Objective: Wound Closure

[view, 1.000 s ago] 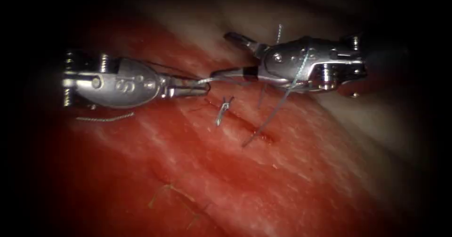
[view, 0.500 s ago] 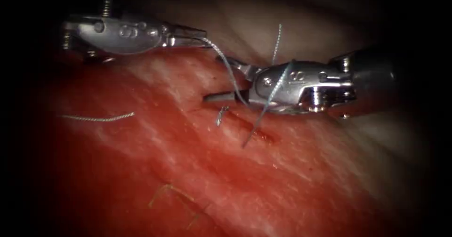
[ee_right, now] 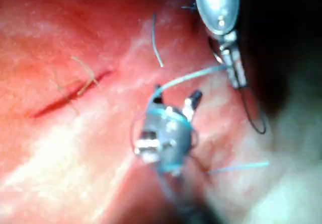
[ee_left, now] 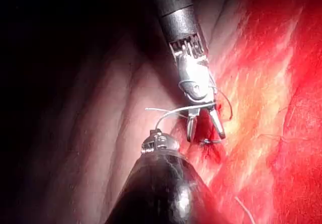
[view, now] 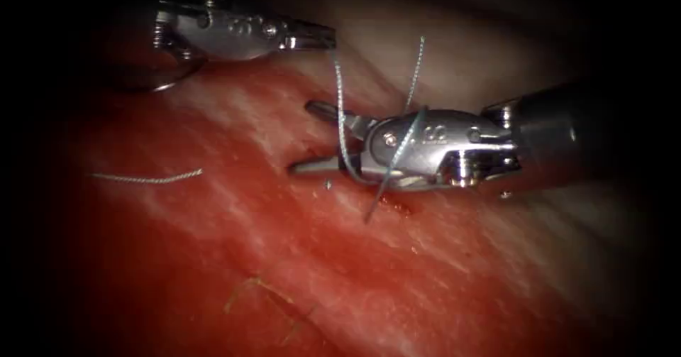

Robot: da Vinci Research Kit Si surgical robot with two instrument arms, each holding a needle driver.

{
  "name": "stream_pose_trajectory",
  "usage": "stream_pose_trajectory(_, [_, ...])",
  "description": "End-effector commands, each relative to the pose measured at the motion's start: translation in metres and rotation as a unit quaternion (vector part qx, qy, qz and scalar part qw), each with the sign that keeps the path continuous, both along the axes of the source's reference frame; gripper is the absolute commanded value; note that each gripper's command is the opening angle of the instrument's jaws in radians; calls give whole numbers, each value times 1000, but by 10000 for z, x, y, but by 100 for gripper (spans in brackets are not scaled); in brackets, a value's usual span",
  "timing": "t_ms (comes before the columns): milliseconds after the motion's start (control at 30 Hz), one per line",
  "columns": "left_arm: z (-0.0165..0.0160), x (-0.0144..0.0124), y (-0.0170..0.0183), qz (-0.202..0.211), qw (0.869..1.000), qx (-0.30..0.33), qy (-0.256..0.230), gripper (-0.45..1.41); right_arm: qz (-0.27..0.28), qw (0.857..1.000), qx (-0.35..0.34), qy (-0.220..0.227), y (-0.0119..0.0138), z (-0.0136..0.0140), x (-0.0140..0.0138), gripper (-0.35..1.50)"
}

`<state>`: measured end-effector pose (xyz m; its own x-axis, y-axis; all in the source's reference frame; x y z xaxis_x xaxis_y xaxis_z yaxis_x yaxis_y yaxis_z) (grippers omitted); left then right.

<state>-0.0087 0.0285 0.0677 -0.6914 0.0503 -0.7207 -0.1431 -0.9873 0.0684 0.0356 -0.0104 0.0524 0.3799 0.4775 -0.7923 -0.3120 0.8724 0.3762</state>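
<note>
Left tool [view: 323, 37] clenched on thread [view: 339, 108], which runs down between right tool's [view: 312, 137] parted, empty jaws over the cut [view: 394, 204].

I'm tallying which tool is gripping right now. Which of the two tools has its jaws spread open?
The right arm's tool: its jaws gape over the cut, holding nothing. The left arm's tool is shut on the thread.

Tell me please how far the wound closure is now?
Done: a stitch's thread already passes through the tissue at the cut, and a cut thread end lies on the left. In hand: the left gripper holds the thread, which loops around the right gripper, its jaws open and holding nothing. Left: no tightened knot is visible in the held thread; I cannot see the needle.
</note>
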Motion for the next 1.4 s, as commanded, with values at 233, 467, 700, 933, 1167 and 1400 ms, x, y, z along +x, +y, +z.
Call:
stream_pose_trajectory(233, [36,-15,-3,9,1000,-1,-1,-45,11,998,8,59,-5,-4,9,140])
stream_pose_trajectory(467, [72,-20,-29,26,1000,2,-8,-45,65,985,-22,160,24,-36,3,135])
stream_pose_trajectory(700, [80,-20,-45,28,999,6,-17,-45,99,977,-34,188,35,-48,-9,131])
stream_pose_trajectory(933, [69,-16,-62,32,999,5,-19,-45,118,977,-39,176,37,-41,-22,116])
stream_pose_trajectory(1167, [45,-10,-97,35,999,3,-13,-45,177,975,-9,131,37,-26,-43,116])
stream_pose_trajectory(1400, [24,-2,-122,37,999,3,-8,-45,201,974,70,81,19,14,-58,116])
